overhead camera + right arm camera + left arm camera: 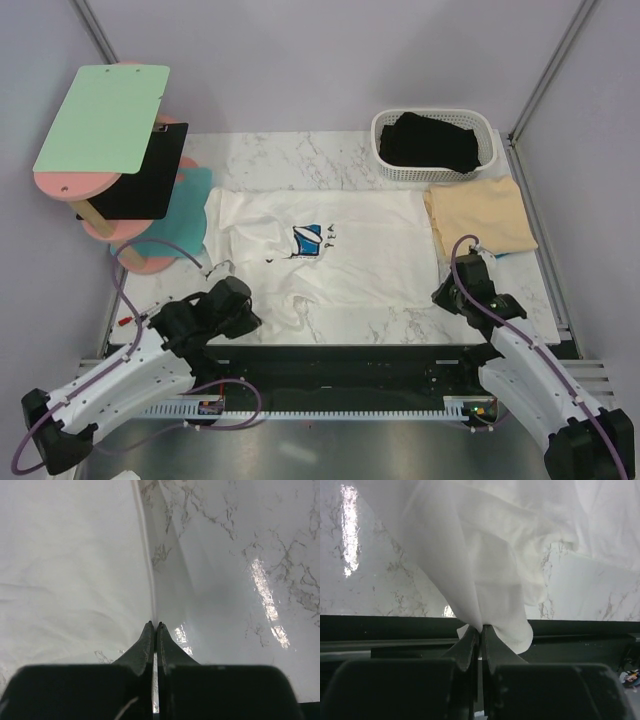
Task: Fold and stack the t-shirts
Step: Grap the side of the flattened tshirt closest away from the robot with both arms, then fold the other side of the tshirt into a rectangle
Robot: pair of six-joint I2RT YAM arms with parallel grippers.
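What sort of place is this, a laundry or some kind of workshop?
Probably a robot test booth, not a laundry: two white robot arms bolted at the edge of a marble-patterned table, plain lilac walls close around it, and a white printed t-shirt spread out on it.

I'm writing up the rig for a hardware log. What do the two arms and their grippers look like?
The left arm and right arm match: white smooth shells on the long links, black joints and black bases. A purple cable loops beside each one. The left gripper and right gripper are black, with dark fingers that taper to narrow tips.
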